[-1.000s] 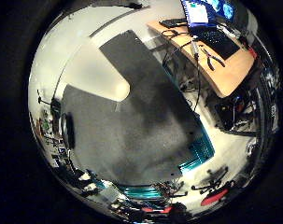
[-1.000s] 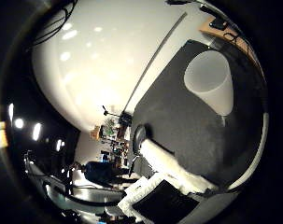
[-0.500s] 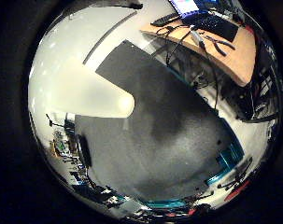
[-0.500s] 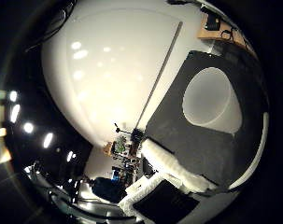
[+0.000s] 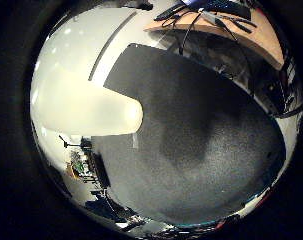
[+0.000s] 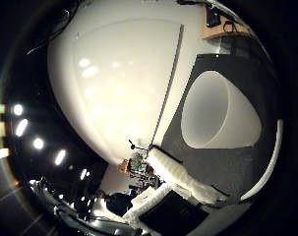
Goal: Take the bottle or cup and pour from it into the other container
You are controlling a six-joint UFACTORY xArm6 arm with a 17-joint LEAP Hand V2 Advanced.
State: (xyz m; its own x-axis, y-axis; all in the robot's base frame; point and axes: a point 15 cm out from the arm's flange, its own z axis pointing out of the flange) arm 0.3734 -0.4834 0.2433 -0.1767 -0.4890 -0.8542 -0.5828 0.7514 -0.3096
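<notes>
Cup (image 6: 220,110), pale and translucent, lies on its side on the dark grey mat (image 5: 206,150); from my thumb-side camera I look partly into its wide mouth, and I see nothing inside it; my little-finger-side camera shows the same cup only from the outside, a long pale body ending in a rounded end over the mat's edge, so nothing of its inside there; the cup fills a fair part of both views, so it is near the palm; both sides show the wooden desk (image 5: 251,35) beyond the mat, with dark things on it that I cannot make out; only the thumb side shows a white padded finger (image 6: 180,177) of the hand (image 6: 173,196) reaching in from the edge, apart from the cup; whether the fingers are spread or curled I cannot tell; white table (image 6: 124,83) lies beside the mat.
</notes>
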